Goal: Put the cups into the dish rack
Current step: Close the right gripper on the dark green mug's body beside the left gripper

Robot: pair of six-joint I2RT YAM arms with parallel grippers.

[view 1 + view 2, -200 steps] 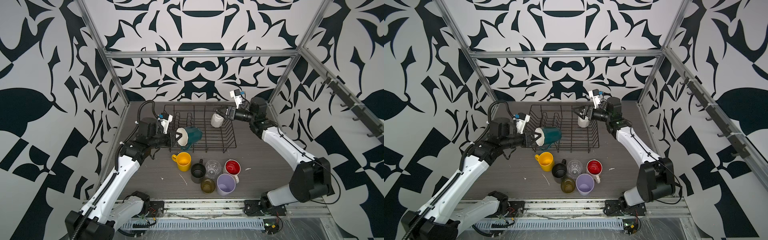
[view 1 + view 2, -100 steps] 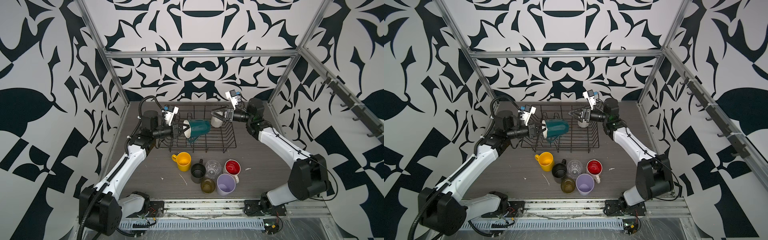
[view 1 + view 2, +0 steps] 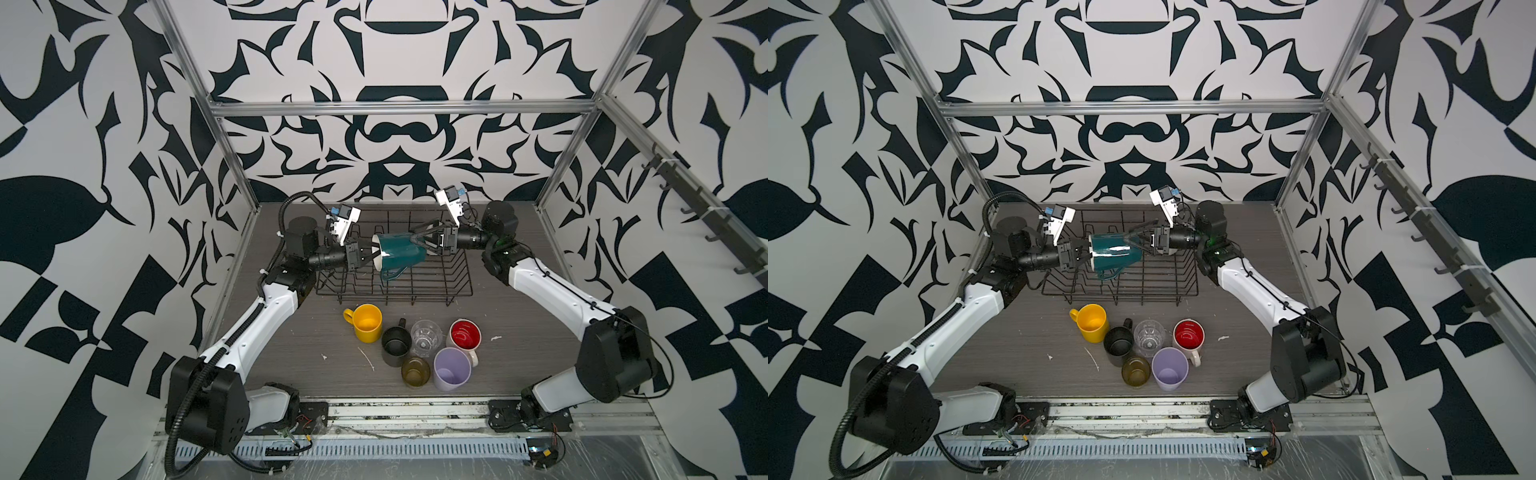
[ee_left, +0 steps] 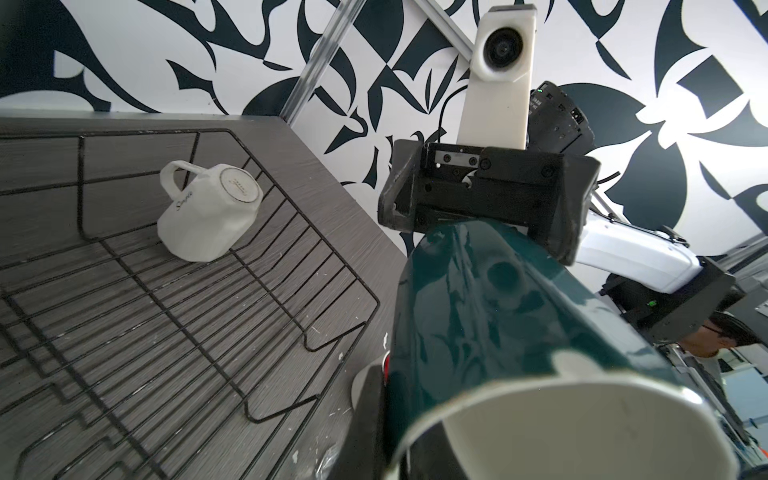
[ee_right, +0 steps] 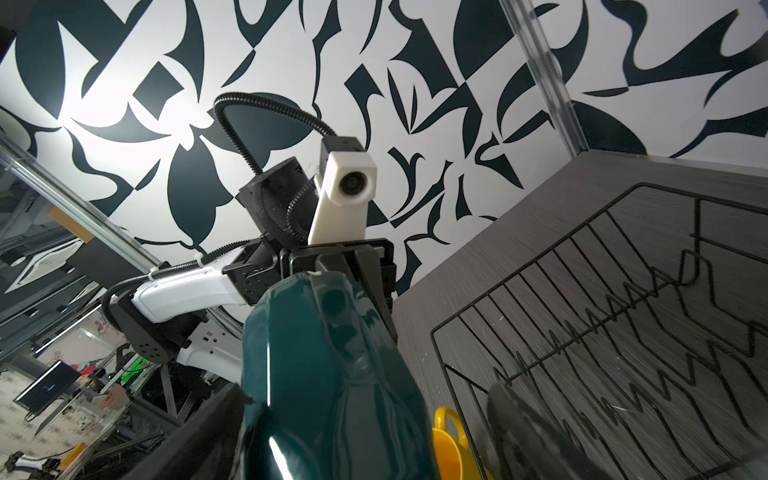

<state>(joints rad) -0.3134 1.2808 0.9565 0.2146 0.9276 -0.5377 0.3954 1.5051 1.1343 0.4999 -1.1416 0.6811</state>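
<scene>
Teal mug (image 3: 401,254) is hanging on its side above the dish rack (image 3: 453,286), its white mouth turned toward the rack's left end and its handle pointing down at the wires. The left claw (image 3: 371,257) is clenching the mug's rim, one finger inside the mouth. The right claw (image 3: 417,242) is standing spread wide, its fingers straddling the mug's base end; whether they are touching the mug I cannot tell. In the left wrist view a white mug (image 4: 208,216) is lying bottom-up and tilted inside the rack, leaning against the wires in a corner. In front of the rack, six cups are standing upright in a close cluster on the worktop (image 3: 291,353): yellow mug (image 3: 368,324) nearest the rack, then black mug (image 3: 396,347), clear glass (image 3: 426,341) and red-lined white mug (image 3: 465,334), with amber-olive glass (image 3: 415,371) and lilac tumbler (image 3: 452,369) farthest from it.
</scene>
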